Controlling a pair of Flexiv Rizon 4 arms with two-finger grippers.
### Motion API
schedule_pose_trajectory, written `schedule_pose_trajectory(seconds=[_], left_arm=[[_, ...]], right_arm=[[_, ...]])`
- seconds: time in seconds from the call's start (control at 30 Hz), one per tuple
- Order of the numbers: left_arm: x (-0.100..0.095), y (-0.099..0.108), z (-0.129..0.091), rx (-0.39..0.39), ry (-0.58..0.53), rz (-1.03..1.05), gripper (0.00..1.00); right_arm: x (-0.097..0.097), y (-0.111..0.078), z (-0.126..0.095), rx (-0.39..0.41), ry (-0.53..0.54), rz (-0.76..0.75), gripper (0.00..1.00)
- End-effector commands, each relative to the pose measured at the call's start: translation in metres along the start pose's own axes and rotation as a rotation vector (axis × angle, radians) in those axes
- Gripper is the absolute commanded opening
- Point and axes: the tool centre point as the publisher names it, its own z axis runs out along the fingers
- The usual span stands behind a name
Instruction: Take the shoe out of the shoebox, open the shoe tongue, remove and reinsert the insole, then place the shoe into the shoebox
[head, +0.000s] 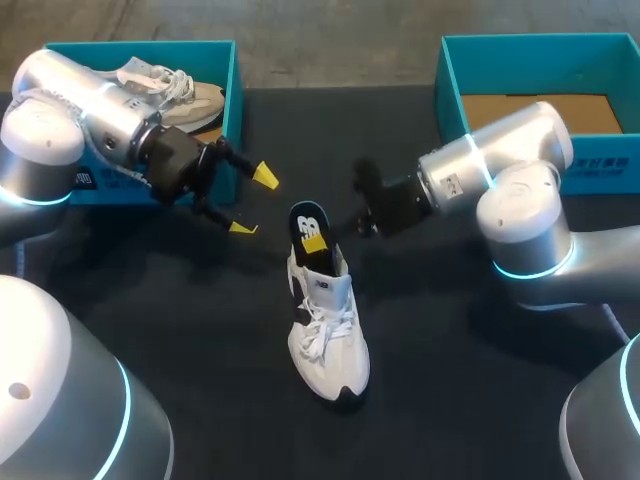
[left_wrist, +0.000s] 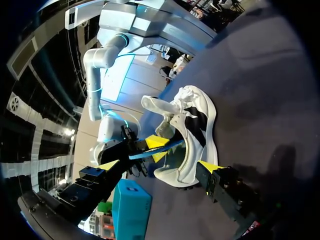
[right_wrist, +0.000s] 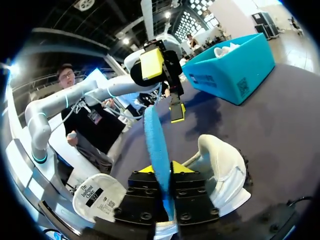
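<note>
The black table (head: 450, 380) is carrying a teal left box (head: 232, 90) (a second shoe (head: 185, 95) is lying in it) and a teal right box (head: 450, 85) at its far corners. The white shoe (head: 330, 340) is lying between them, outside both, its toe pointing toward the robot. The insole (right_wrist: 156, 135) is standing up at its heel, with the right gripper (right_wrist: 165, 169) clamping it edge-on between both fingers. The left gripper (head: 254, 202) is hanging spread wide, grasping nothing, just in front of the left box.

Lower end of the thin blue foam insole (right_wrist: 157, 145) is hidden below the fingers of the right gripper (right_wrist: 161, 169), just inside the white lace-up sneaker (right_wrist: 220, 170).
</note>
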Motion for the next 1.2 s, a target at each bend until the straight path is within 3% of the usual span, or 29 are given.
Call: schedule_pose_trajectory(seconds=[0.03,0.67,0.7,0.73,1.2], left_arm=[[-0.002,0.000,0.001,0.005,0.008,0.005,1.00],[0.000,-0.002,0.001,0.003,0.002,0.003,1.00],[-0.001,-0.002,0.001,0.004,0.001,0.003,1.00],[-0.001,-0.002,0.001,0.005,0.001,0.003,1.00],[-0.001,-0.001,0.001,0.010,-0.001,0.007,1.00]], right_arm=[[-0.005,-0.006,0.004,-0.013,0.020,0.004,0.00],[0.006,-0.031,0.014,-0.010,0.057,0.073,0.00],[0.007,-0.030,0.014,-0.011,0.053,0.071,0.07],[0.009,-0.028,0.013,-0.012,0.050,0.066,0.21],[0.012,-0.002,-0.004,0.009,-0.021,0.012,0.29]])
